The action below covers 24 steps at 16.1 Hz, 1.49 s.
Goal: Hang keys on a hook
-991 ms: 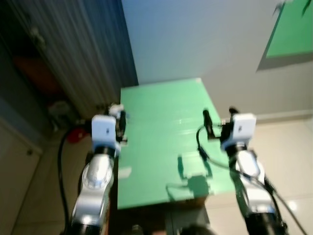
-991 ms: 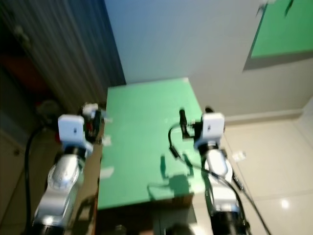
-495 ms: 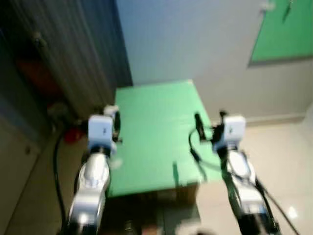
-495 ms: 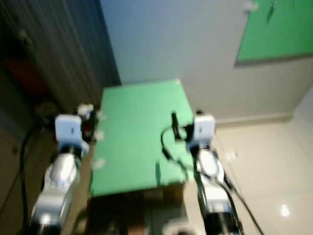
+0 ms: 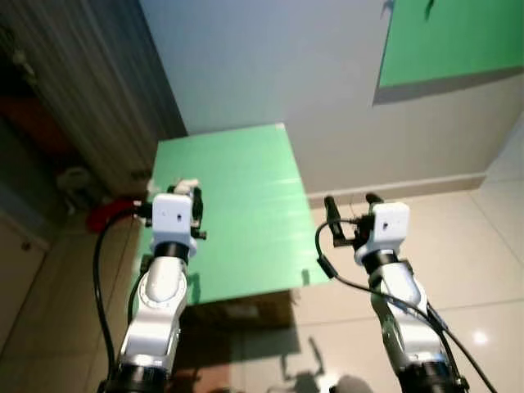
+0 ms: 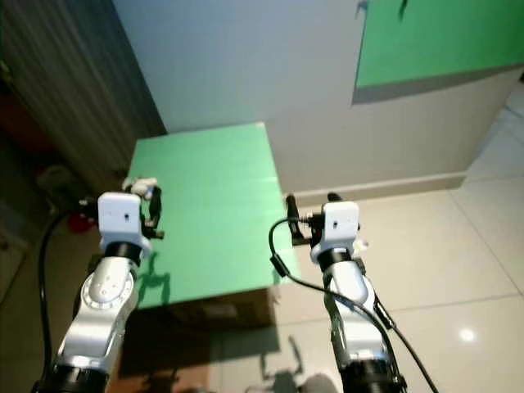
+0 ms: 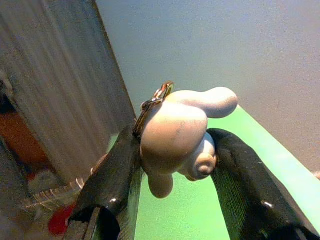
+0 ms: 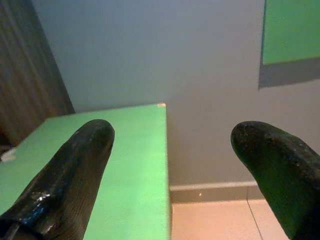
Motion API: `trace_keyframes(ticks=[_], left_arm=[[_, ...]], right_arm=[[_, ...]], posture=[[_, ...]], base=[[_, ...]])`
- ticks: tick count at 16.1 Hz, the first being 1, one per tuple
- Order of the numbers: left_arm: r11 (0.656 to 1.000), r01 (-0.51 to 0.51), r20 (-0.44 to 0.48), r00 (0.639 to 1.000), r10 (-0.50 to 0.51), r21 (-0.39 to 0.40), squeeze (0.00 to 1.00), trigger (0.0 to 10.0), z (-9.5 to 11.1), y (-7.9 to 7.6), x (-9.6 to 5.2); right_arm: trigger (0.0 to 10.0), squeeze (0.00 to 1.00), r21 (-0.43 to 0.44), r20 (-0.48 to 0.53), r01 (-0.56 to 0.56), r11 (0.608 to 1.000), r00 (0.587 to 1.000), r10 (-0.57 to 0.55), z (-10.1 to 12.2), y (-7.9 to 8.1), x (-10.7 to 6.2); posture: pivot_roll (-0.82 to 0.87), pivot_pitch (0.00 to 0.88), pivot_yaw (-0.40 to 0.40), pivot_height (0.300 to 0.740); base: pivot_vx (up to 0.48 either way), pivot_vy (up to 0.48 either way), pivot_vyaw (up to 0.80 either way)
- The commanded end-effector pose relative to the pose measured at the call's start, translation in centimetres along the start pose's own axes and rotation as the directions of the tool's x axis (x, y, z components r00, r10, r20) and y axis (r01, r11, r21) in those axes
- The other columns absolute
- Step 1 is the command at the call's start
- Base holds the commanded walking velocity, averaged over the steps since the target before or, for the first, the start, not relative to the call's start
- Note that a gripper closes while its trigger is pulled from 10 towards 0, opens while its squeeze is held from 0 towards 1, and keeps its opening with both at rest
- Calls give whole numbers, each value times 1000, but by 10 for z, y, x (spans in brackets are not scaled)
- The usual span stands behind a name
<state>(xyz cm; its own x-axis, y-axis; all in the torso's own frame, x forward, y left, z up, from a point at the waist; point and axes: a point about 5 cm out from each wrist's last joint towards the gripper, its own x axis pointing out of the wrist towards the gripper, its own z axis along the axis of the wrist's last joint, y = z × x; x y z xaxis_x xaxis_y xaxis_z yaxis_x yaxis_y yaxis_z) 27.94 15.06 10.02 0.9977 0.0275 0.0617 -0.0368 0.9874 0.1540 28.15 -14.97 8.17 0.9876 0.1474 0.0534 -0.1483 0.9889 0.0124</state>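
Observation:
My left gripper (image 5: 184, 196) is shut on a pale pink rubbery keychain figure (image 7: 177, 137) with a metal key ring (image 7: 155, 100) at its top; it is held up over the left edge of a green-topped table (image 5: 237, 205). My right gripper (image 5: 350, 209) stands open with nothing between its fingers (image 8: 65, 175), off the table's right edge over the tiled floor. A green board (image 5: 446, 37) hangs on the wall at the upper right, with small dark shapes (image 5: 427, 8) at its top edge, too small to tell as hooks.
A dark ribbed curtain or panel (image 5: 90, 82) stands to the left of the table. Something red (image 5: 106, 214) lies on the floor at the left. A pale wall (image 5: 270, 65) with a skirting board (image 5: 393, 187) is behind. Glossy beige tiles (image 5: 483, 278) lie to the right.
The whole picture has shifted left as the camera turned right and drew back; the table now lies further left and the wall board nearer the middle. Both grippers keep their poses.

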Motion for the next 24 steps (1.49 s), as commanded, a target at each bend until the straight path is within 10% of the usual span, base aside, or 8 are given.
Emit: trace_keyframes(ticks=[1,24], left_arm=[[1000,-10,10,1000,10,6,0,0,3,-1,0],[999,37,24,999,-37,-11,0,0,1,14,14]], right_arm=[[10000,0,3,2,10,1000,1000,-10,2,-3,0],[10000,0,15,-29,121,993,992,-120,-18,-20,-39]], posture=[[-173,53,131,740],[-202,39,152,740]], base=[[0,-469,0],[18,-347,0]])
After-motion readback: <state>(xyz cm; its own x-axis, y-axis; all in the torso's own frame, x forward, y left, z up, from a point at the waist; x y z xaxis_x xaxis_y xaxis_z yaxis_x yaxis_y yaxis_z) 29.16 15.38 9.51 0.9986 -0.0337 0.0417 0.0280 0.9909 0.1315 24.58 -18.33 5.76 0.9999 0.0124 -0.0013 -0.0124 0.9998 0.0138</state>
